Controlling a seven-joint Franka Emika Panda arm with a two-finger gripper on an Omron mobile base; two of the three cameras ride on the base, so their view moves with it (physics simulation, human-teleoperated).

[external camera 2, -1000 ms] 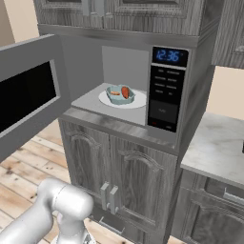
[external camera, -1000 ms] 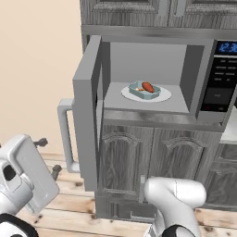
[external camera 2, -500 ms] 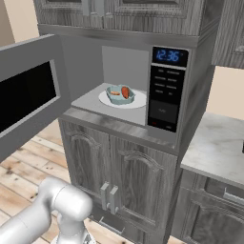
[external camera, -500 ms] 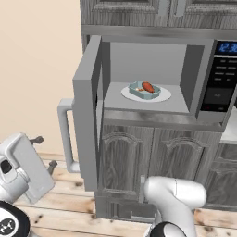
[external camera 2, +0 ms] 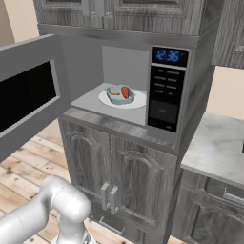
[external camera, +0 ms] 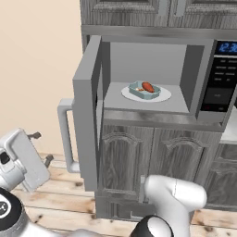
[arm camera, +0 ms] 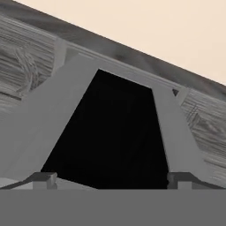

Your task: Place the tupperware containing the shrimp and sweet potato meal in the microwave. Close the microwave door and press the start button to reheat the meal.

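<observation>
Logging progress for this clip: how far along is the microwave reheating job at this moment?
Done: the tupperware with the shrimp and sweet potato meal sits on the turntable plate inside the microwave. In hand: the gripper, open and empty, faces the dark window of the microwave door, which stands wide open; the hand sits low at the left in the left base view. Left: shut the door, then press start on the control panel.

You have 1 microwave [external camera 2: 143,90] with 1 microwave door [external camera: 89,111] carrying 1 bar handle [external camera: 66,134]. Inside you see 1 turntable plate [external camera: 163,96] and 1 tupperware [external camera: 139,89] holding 1 orange-red chunk [external camera: 148,86]. Below are 2 cabinet doors [external camera 2: 121,183]. You also get 1 blue display [external camera 2: 170,56].
</observation>
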